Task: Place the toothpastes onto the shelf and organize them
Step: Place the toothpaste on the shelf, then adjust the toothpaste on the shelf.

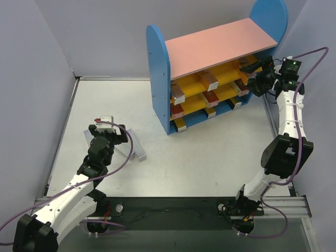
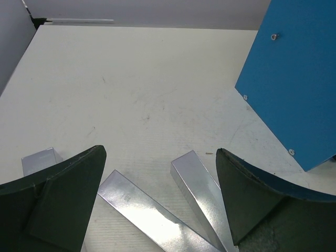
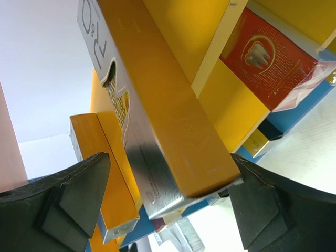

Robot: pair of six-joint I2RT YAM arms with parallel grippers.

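Note:
The shelf (image 1: 210,47) stands at the back right, its blue side panel (image 2: 294,79) at the right of the left wrist view. Several toothpastes lie on its boards, among them a silver one (image 1: 209,80) and a red one (image 1: 211,97). My right gripper (image 1: 257,71) is at the shelf's right end, open, its jaws wide on either side of an orange and silver toothpaste (image 3: 168,105) lying on a yellow board. A second orange box (image 3: 102,173) lies beside it. My left gripper (image 2: 160,152) hangs open over silver toothpastes (image 2: 152,212) (image 2: 202,194) on the table.
A third silver box (image 2: 39,160) lies left of the left fingers. A red box with a tooth picture (image 3: 268,58) rests on a lower board. Grey walls close in the white table (image 1: 210,152) on the left, back and right.

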